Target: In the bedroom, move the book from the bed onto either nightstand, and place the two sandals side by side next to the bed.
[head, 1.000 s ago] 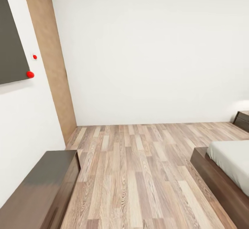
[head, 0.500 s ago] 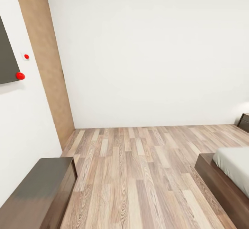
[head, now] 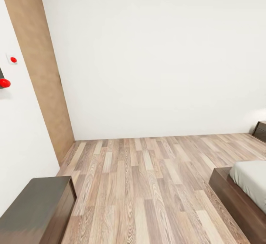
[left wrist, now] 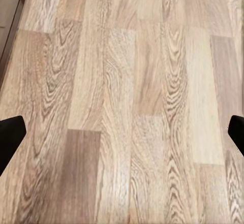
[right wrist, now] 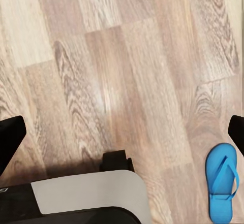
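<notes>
One sandal seen, robot rolling through bedroom

From my remote seat, head view: wood-plank floor point(head: 147, 185) runs up to a plain white wall point(head: 155, 59). At the right edge I see a corner of the bed point(head: 236, 196), dark brown frame with pale mattress on top. Further back at the right edge, by the wall, a sliver of the nightstand point(head: 260, 130), dark brown. Lower left, a low dark cabinet point(head: 35, 210) stands against the left-hand wall. Above it a tan door panel point(head: 40, 70) in the corner, plus two red dots on that wall, a small red button point(head: 13, 59) and a red knob point(head: 4, 83) on something dark cut off by the frame edge.

Left wrist view: left gripper point(left wrist: 122, 132) hangs over bare planks, black fingertips point(left wrist: 10, 135) showing at opposite edges of the picture, so the claw is spread wide apart, nothing between. A strip of darker edge sits in one corner; I can't tell what it is.

Right wrist view: right gripper point(right wrist: 122, 132) is likewise spread wide, fingertips point(right wrist: 10, 135) at both edges, nothing held. One of the sandals point(right wrist: 222, 182), bright blue flip-flop, lies flat on the floor, strap side up, near one fingertip but clear of it. Part of the robot's base point(right wrist: 86, 196), grey and black, is in frame too, well apart from the sandal.
</notes>
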Controlling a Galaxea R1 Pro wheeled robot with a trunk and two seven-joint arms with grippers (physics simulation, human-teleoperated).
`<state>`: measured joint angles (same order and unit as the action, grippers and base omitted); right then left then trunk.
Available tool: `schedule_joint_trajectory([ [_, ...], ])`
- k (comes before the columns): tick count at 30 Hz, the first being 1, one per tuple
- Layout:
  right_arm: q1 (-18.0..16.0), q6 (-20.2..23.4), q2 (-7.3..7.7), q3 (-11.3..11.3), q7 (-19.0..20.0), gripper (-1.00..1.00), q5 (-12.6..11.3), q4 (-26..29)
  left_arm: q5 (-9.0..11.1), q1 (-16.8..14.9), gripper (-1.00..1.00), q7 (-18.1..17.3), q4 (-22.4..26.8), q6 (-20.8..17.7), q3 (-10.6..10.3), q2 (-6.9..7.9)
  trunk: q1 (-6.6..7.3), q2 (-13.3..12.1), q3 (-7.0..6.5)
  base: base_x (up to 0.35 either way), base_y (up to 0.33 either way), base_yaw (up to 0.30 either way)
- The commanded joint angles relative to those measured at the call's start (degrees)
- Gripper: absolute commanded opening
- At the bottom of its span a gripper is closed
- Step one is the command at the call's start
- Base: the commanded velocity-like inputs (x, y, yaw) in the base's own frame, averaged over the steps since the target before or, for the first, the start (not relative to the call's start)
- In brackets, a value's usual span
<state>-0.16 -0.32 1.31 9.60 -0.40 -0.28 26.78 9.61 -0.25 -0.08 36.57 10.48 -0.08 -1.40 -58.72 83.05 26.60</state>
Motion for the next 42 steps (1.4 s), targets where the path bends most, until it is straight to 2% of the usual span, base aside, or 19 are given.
schedule_joint_trajectory([
  [1,-0.02,-0.03,0.00,0.06,-0.04,1.00,-0.05,0.03,0.41,-0.02,1.00,-0.01,-0.01,0.16,-0.01,-0.01,0.00,0.03,0.05,0.024,0.000,-0.203],
  [15,-0.02,-0.03,0.01,0.06,-0.04,1.00,-0.08,0.01,0.43,-0.02,1.00,-0.01,-0.01,0.16,0.00,-0.01,0.00,0.03,0.05,0.005,0.000,-0.185],
  [32,-0.02,-0.03,0.01,0.06,-0.04,1.00,-0.08,0.03,0.41,-0.02,1.00,-0.01,-0.01,0.16,0.00,-0.01,0.00,0.03,0.05,0.225,0.000,-0.014],
  [42,-0.02,-0.03,0.03,0.06,-0.04,1.00,-0.08,0.03,0.41,-0.02,1.00,-0.01,-0.01,0.16,0.00,-0.01,0.00,0.03,0.05,0.026,0.000,-0.217],
])
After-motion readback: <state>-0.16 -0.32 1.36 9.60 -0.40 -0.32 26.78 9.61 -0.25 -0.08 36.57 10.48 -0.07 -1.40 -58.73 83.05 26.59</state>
